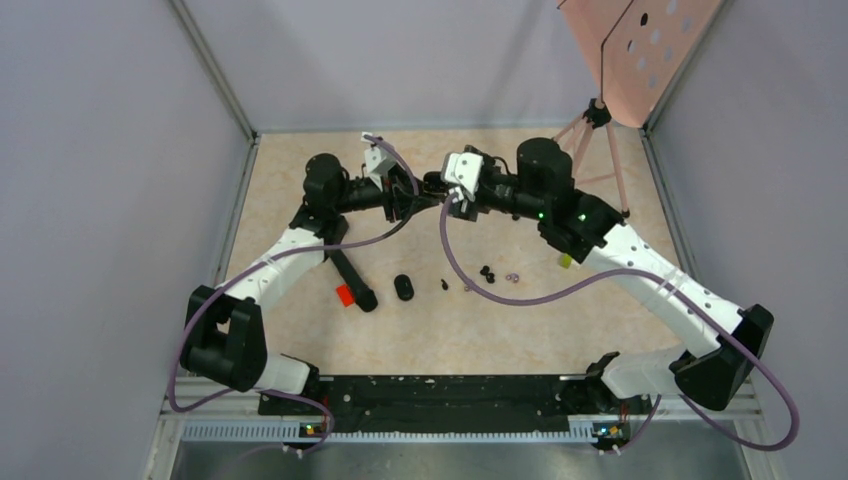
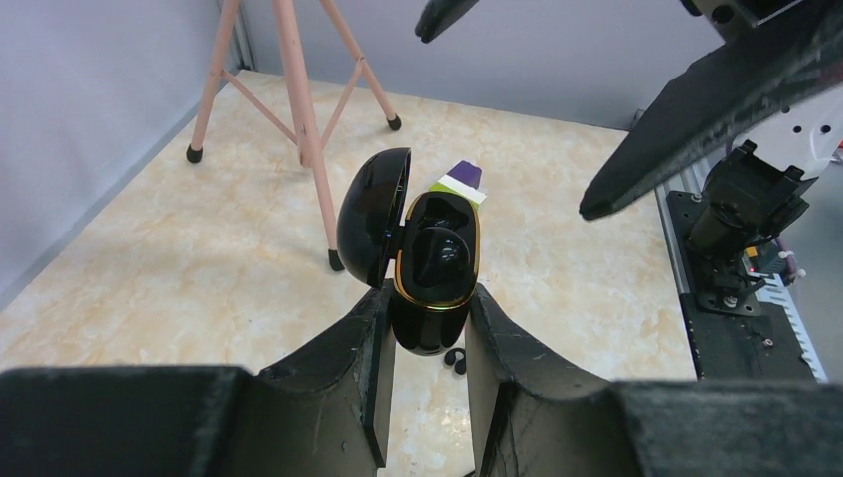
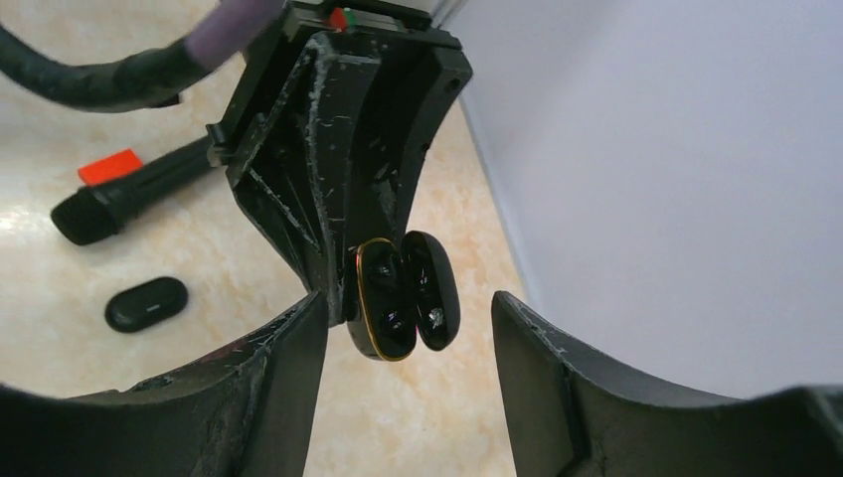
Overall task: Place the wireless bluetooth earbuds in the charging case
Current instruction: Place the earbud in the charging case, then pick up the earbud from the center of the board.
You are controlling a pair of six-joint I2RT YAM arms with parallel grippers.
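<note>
Left claw (image 2: 427,308) clamps the open charging case (image 2: 435,253) aloft; right claw (image 3: 408,298), spread and empty, faces it head-on

Each of the 2 arms, the left arm (image 1: 285,262) and the right arm (image 1: 650,268), has white shell links dotted with small dark holes, set between bulky black joint housings. A pale purple cable (image 1: 560,293) trails along each arm to a white camera housing (image 1: 463,168) at the wrist. Both stand on a black base plate (image 1: 440,392) fronted by a toothed grey rail (image 1: 400,431), and 2 small green lights (image 1: 541,213) glow on the right arm's black forearm. The left gripper (image 2: 429,298) and the right gripper (image 3: 410,298) each carry 2 broad, tapering matt-black fingers (image 3: 268,397), scuffed with pale scratches.
</note>
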